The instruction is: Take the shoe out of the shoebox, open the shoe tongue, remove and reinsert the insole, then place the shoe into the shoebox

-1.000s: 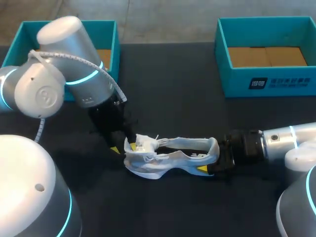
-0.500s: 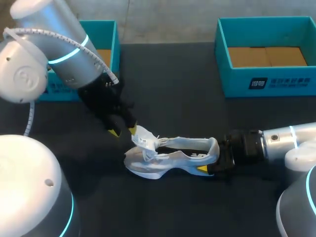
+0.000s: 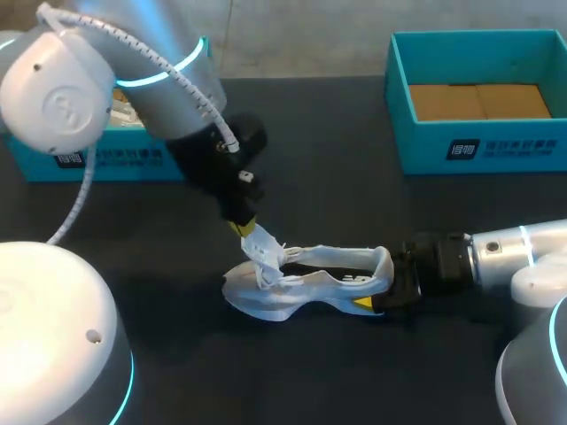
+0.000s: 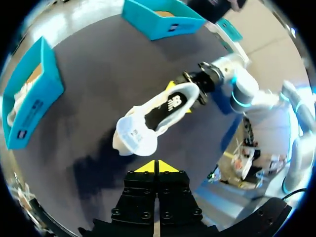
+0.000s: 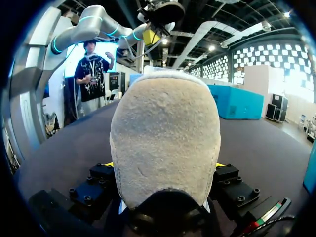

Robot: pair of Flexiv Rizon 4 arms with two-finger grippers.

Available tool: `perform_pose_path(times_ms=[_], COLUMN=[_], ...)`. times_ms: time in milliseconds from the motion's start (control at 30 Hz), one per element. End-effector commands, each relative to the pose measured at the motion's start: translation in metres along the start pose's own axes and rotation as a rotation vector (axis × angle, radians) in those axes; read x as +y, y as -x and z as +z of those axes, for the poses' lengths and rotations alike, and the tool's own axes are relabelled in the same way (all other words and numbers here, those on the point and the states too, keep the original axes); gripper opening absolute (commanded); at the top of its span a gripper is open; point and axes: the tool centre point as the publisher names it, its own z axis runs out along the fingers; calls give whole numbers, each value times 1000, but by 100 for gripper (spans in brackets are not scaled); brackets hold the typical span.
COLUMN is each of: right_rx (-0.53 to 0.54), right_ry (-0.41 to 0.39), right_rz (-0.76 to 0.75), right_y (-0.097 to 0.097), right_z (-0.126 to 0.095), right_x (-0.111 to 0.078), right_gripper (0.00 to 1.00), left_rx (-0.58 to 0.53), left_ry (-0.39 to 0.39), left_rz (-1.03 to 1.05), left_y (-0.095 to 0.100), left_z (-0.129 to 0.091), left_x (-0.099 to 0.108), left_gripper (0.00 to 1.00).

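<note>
1. Shoe [image 3: 306, 282] lies on the dark bench [image 3: 337, 195], well apart from the left shoebox [image 3: 89, 161] and the right shoebox [image 3: 478, 146].
2. From the head view, the left pincer [image 3: 241, 227] sits at the top of the raised tongue [image 3: 262, 250]. Its grip cannot be judged there.
3. The left wrist view shows its yellow tips pressed together with nothing seen between them. The tongue is just ahead, with a strip of bench showing between.
4. The right wrist view shows the right pincer [image 5: 165, 165] clamping the shoe by the heel [image 5: 165, 138], a finger on each side.
</note>
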Motion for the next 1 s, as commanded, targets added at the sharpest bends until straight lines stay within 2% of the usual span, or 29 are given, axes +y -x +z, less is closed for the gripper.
perform_pose_path(times_ms=[33, 267, 900, 1000], right_rx=[-1, -1, -1, -1], right_ry=[-3, -3, -3, -3], right_rz=[0, 0, 0, 0], right_y=[-1, -1, -1, -1], right_z=[1, 1, 1, 1], right_x=[1, 1, 1, 1], right_gripper=[0, 0, 0, 0], left_rx=[11, -12, -12, 13], left_ry=[77, 187, 187, 219], left_rz=[222, 415, 415, 480], left_y=[-9, -21, -21, -19], left_z=[-7, -10, -10, 1], left_x=[-10, -22, -22, -32], left_gripper=[0, 0, 0, 0])
